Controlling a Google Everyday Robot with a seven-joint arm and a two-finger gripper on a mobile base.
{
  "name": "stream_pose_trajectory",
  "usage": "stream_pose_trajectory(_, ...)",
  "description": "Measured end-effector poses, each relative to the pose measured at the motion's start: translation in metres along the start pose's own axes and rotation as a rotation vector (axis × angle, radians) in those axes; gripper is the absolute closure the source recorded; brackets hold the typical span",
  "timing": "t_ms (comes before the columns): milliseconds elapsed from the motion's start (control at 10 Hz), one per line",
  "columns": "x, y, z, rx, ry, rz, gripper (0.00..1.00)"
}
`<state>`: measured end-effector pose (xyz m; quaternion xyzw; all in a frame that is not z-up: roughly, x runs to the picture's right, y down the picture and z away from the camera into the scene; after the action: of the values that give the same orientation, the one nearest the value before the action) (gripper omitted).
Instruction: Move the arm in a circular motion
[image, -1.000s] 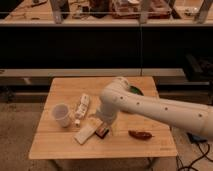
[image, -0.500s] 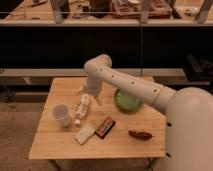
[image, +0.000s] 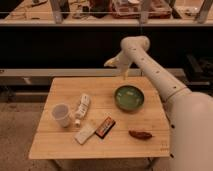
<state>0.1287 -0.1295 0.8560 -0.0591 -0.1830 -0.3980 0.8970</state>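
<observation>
The arm (image: 160, 80) is large, smooth and white with small dark dots. It rises from the lower right and bends at a bulbous joint (image: 135, 46) above the table's far edge. Its narrower tip points down and to the left. The gripper (image: 119, 66) hangs at that tip, above the far edge of the wooden table (image: 65, 90) and behind a green bowl (image: 129, 97). It touches nothing on the table.
On the table lie a white cup (image: 61, 114), a white bottle (image: 81, 107), a dark snack bar (image: 105, 126), a white packet (image: 85, 134) and a reddish-brown item (image: 140, 134). A dark counter with shelves (image: 60, 22) runs behind the table.
The arm has swung from low over the table's middle, to the left over the bottle, then up and right to the far edge behind the bowl. The objects have not moved.
</observation>
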Motion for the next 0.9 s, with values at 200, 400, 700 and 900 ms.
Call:
stream_pose_trajectory(200, 0.052, 0.059, -0.047, 0.022, 0.103, 0.140, 0.20)
stream_pose_trajectory(400, 0.070, 0.118, -0.087, 0.011, 0.171, 0.265, 0.20)
stream_pose_trajectory(700, 0.018, 0.201, -0.118, -0.113, 0.182, 0.408, 0.20)
stream_pose_trajectory(900, -0.092, 0.221, -0.100, -0.292, 0.060, 0.358, 0.20)
